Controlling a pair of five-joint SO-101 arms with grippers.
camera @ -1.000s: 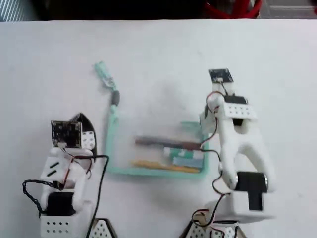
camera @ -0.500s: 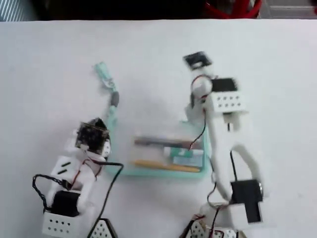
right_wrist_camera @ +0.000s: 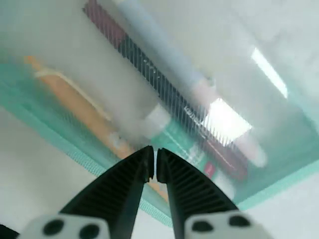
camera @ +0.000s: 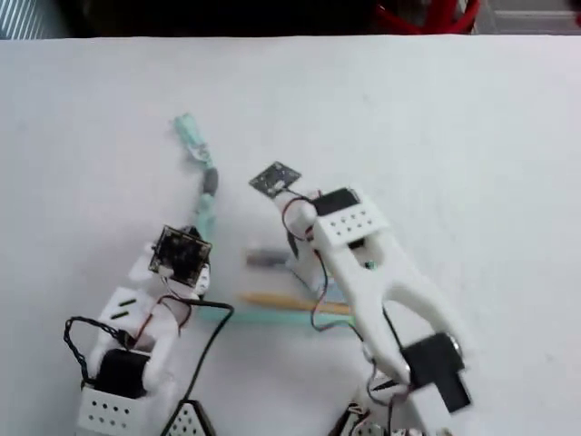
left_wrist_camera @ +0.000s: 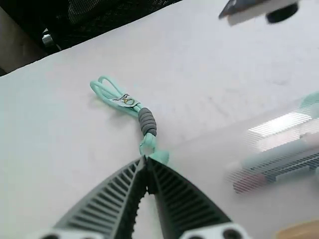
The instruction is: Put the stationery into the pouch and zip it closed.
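High view looks down on a white worktop [camera: 472, 136] where the clear pouch [camera: 272, 314] with its mint trim lies flat by the middle of the near edge, between the two arms. Its mint wrist strap [camera: 189, 136] trails away toward the far left corner, with a grey bead [camera: 211, 180] on the cord between the strap loop and the pouch's corner. Inside the pouch a yellow pencil [camera: 281, 301] lies along the near trim and a dark pen [camera: 261, 260] lies farther in, both roughly parallel to the near edge. The left arm [camera: 136, 327] rises from the near left corner and ends over the pouch's left corner. The right arm [camera: 381, 282] comes from the near right and leans across the pouch, covering much of its right half. In the left wrist view the left gripper [left_wrist_camera: 146, 162] has its jaws pressed together, tips right at the mint tab [left_wrist_camera: 158, 157] where the cord meets the pouch, just beside the bead; whether they pinch that tab I cannot tell. In the right wrist view the right gripper [right_wrist_camera: 154, 160] hangs close over the clear face of the pouch, jaws drawn in to a thin slit with nothing between them, tips above the pencil and a white-and-green piece [right_wrist_camera: 167, 127] beside it.
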